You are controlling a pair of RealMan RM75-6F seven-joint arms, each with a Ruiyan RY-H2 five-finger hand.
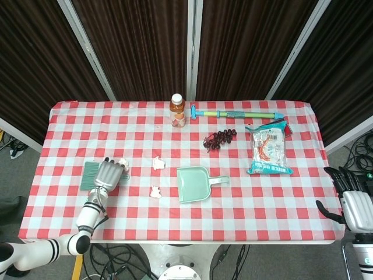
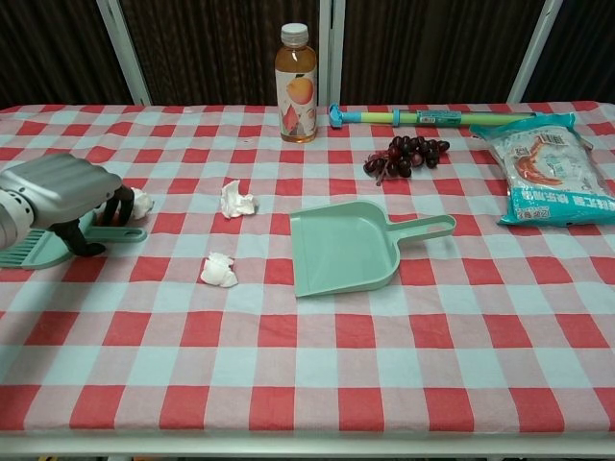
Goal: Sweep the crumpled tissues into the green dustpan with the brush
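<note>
— Where is the left hand [image 2: 60, 193] found?

— It is laid over the brush [image 2: 43, 245] at the left of the surface [image 1: 245, 198]; the fingers [image 2: 117, 206] are curled down around the handle, though a firm grip cannot be confirmed. One tissue [image 2: 140, 203] is seen just beyond the fingertips, nearly touching.

— And the other tissues?

— A second tissue [image 2: 234, 200] is set further right of the fingers, and a third [image 2: 218, 271] nearer the front edge. The dustpan [image 2: 344, 246] is placed well to the right of them — mouth turned to the front-left, handle pointing right.

— The right hand [image 1: 352, 198]?

— It is held off the right edge of the surface, fingers apart, nothing in them.

— Anything else?

— A bottle [image 2: 295, 84], grapes [image 2: 405, 156], a long tube [image 2: 432, 116] and a snack bag [image 2: 548, 179] are ranged along the far side.
</note>
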